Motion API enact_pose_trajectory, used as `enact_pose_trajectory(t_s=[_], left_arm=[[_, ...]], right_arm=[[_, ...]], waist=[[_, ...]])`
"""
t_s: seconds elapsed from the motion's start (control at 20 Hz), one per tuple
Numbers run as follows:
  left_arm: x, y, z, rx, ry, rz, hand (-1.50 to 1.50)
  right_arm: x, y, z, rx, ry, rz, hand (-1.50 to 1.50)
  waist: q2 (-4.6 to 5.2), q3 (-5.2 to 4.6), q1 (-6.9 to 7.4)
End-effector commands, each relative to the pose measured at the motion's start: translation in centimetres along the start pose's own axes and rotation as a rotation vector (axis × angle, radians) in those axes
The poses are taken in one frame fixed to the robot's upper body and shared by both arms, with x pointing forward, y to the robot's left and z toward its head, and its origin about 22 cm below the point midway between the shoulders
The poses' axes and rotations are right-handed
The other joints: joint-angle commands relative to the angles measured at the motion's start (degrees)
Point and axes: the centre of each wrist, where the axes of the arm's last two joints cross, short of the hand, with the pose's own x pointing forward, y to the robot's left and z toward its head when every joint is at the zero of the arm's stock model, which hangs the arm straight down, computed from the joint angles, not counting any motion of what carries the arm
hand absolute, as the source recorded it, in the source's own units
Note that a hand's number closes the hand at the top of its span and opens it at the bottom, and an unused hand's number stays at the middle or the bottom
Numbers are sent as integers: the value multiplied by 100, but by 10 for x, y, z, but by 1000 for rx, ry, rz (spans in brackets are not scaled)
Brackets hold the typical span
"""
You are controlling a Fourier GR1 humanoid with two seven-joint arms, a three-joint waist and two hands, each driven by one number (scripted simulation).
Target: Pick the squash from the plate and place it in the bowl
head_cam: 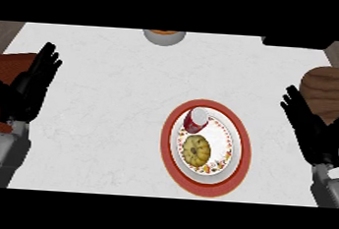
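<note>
A yellow-green squash (196, 149) lies on a white plate (227, 142) with a patterned rim, which rests on a red round mat (241, 155). A small red and white bowl (196, 120) sits at the plate's upper left edge, just above the squash. My right hand (313, 127) stands open at the right, fingers up, well to the right of the plate. At the left edge my left hand (30, 83) rests open, fingers up, far from the plate. Neither hand touches anything.
A white bowl with orange contents (164, 36) sits at the counter's far edge. A round wooden object (332, 89) lies at the right edge behind my right hand. A dark object (297, 42) shows at the top right. A brown-red surface (1, 69) borders the left.
</note>
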Motion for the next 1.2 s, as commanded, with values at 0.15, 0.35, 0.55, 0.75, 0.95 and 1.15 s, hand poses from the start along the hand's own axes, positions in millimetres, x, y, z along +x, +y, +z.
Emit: enact_pose_trajectory(t_s=[0.15,0.35,0.55,0.75,0.95,1.15], left_arm=[[-2,-48,8,-216,-37,19,0],[-12,-77,20,-331,19,44,0],[-17,-104,38,-415,-3,73,0],[2,-100,27,-416,-17,60,0],[-8,-108,44,-422,-3,59,0],[-11,-106,44,-411,-8,50,0]], right_arm=[[54,59,10,31,-445,370,150],[64,14,2,-115,-553,865,150],[26,116,31,-71,-605,766,-150],[30,130,17,-66,-583,1092,-150],[40,150,18,-66,-447,1352,-150],[32,167,19,-51,-193,1623,-150]], waist=[[32,166,-16],[-37,86,-194],[100,191,70],[87,177,84],[39,167,104],[53,157,91]])
